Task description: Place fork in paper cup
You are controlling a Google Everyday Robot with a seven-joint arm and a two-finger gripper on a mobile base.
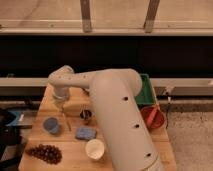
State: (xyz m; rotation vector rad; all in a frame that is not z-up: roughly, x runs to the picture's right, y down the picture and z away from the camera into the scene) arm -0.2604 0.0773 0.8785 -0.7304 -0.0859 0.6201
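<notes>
The fork (66, 121) is a slim, pale metal piece held in my gripper above the wooden table (70, 160) at its left middle, pointing down. My gripper (59, 103) hangs from the white arm and is closed on the fork. The paper cup (94, 148) is white and open-topped. It stands upright near the table's front, to the right of the fork and apart from it.
A blue cup (51, 125) stands left of the fork and a blue sponge (85, 133) right of it. A small dark cup (86, 116), purple grapes (44, 152), a red bowl (152, 116) and a green bin (146, 90) are also on the table. My arm (117, 115) covers the middle.
</notes>
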